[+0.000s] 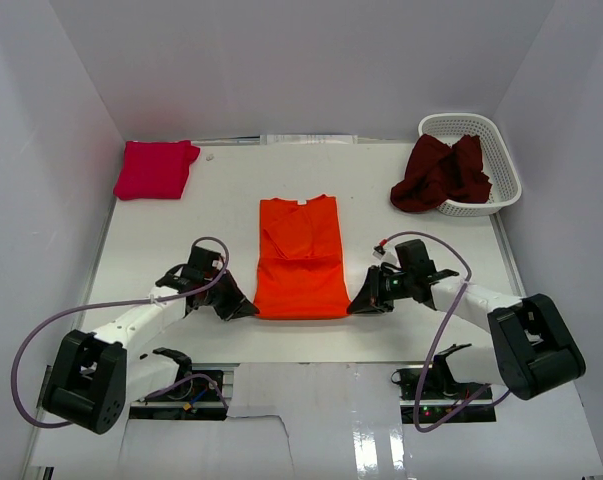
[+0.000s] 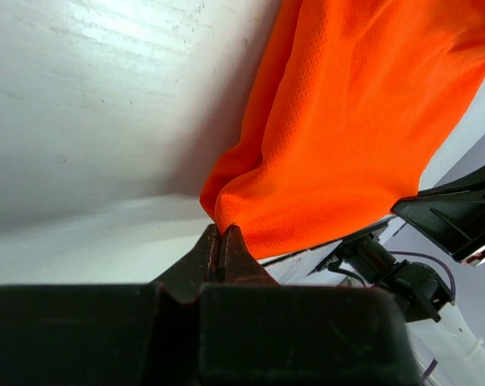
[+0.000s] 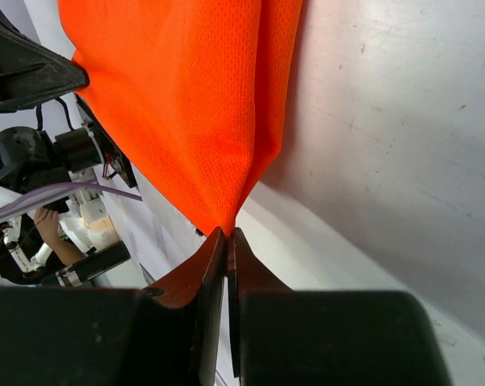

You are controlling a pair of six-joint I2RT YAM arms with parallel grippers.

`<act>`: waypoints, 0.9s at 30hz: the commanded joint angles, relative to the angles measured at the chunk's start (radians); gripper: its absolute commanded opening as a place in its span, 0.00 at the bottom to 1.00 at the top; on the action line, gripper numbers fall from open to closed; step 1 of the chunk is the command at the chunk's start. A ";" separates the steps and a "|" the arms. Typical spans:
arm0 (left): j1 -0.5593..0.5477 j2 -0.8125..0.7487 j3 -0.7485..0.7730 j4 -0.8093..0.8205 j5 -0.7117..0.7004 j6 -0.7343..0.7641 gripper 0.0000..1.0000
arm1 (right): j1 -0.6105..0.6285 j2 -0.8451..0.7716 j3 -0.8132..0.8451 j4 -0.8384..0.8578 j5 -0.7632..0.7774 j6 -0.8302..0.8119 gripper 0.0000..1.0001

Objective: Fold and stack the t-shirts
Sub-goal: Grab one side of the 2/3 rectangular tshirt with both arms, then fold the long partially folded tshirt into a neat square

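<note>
the orange t-shirt (image 1: 301, 258) lies in the middle of the table (image 1: 161, 250) with its near end lifted, folded into a long narrow strip with the collar at the far end and the hem toward the arms. the left gripper (image 1: 247, 311) sits at the near left corner of the hem and the right gripper (image 1: 357, 305) at the near right corner. both wrist views show the jaws pinched tight together with a bit of orange mesh caught right at the tips, so each one is clamped on a corner of that shirt. the magenta-pink t-shirt (image 1: 156, 168) sits folded at the far left corner of the table. the dark maroon t-shirt (image 1: 443, 172) is bunched up, half inside the white basket (image 1: 501, 150) at the far right and spilling over its rim onto the table.
</note>
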 commanded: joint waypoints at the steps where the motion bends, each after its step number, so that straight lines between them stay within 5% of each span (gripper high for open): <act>1: 0.004 -0.037 0.015 -0.084 -0.046 0.015 0.00 | -0.002 -0.027 -0.016 -0.086 0.014 -0.029 0.08; 12: 0.000 -0.098 -0.013 -0.097 0.003 -0.016 0.00 | 0.016 -0.125 -0.096 -0.104 0.016 0.003 0.08; 27: 0.001 -0.097 0.165 -0.212 0.014 0.001 0.00 | 0.015 -0.190 0.051 -0.238 -0.013 -0.009 0.08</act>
